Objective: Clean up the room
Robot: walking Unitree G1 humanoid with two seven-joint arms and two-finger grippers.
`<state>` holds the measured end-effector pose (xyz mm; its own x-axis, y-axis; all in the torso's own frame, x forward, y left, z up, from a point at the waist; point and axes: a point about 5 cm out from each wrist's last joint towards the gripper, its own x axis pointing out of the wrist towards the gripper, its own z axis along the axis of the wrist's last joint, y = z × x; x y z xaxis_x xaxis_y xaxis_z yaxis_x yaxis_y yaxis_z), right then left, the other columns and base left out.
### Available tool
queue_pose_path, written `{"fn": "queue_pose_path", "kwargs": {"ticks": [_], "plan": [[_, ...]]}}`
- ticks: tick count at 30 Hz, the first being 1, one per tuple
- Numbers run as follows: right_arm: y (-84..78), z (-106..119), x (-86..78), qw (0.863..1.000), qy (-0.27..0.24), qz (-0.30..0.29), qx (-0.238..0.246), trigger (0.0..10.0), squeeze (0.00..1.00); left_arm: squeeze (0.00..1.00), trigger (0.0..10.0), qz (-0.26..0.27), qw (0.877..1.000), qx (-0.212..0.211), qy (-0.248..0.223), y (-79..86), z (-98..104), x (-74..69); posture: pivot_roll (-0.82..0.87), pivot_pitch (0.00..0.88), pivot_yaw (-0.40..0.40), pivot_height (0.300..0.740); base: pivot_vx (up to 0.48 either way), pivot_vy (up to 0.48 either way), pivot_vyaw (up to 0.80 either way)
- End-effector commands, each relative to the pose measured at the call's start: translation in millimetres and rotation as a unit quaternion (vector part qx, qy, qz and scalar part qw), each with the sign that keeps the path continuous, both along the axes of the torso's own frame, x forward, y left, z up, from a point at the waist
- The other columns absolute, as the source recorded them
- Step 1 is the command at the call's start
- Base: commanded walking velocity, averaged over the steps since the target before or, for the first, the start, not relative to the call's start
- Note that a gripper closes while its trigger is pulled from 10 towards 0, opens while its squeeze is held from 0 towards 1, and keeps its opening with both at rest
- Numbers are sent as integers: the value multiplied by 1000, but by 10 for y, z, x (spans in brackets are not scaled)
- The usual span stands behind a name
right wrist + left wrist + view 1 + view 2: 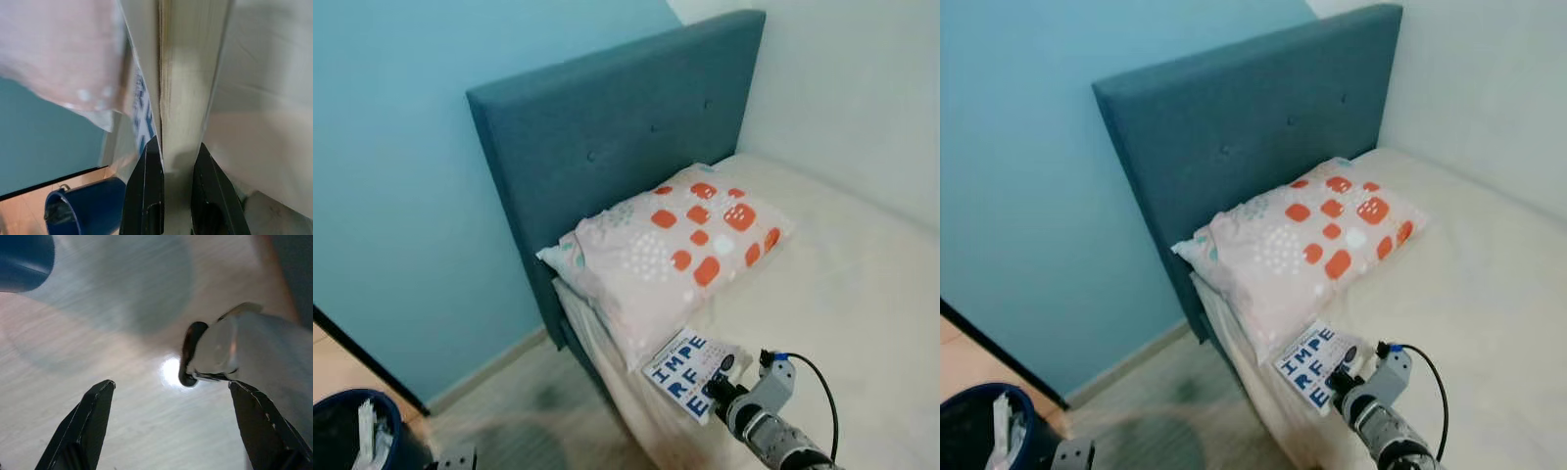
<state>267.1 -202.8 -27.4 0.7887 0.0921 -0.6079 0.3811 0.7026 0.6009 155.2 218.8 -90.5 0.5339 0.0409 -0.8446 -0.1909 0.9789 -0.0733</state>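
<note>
A thin white book [691, 373] with blue block lettering is seen at lower centre, at the cream mattress [842, 284] edge beside a soft orange-patterned pillow [677, 247]; it is pinched by the right end effector [172, 161]. The left end effector [171, 396] is spread above pale wood-grain floor. White scraps are held in a dark blue bin [357, 431] at lower left.

The book [691, 372] on the bed's [862, 294] corner is having its near end covered by the right gripper [171, 161], so its blue cover lettering is reading only in part. The blue bin [357, 431] is being cropped by the picture's lower left corner, and the white scraps inside it are looking too small to identify. The pillow [58, 54] is appearing blurred in the right wrist view.
</note>
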Motion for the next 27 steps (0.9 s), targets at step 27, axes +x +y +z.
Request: {"fn": "queue_pose_path", "kwargs": {"ticks": [27], "plan": [[-485, 202, 102, 990, 5, -32, -134, 10000, 0, 0, 10000, 14, 1000, 23, -4, 196, 7, -121, -19, 165, 43, 602, 0, 0, 0]]}}
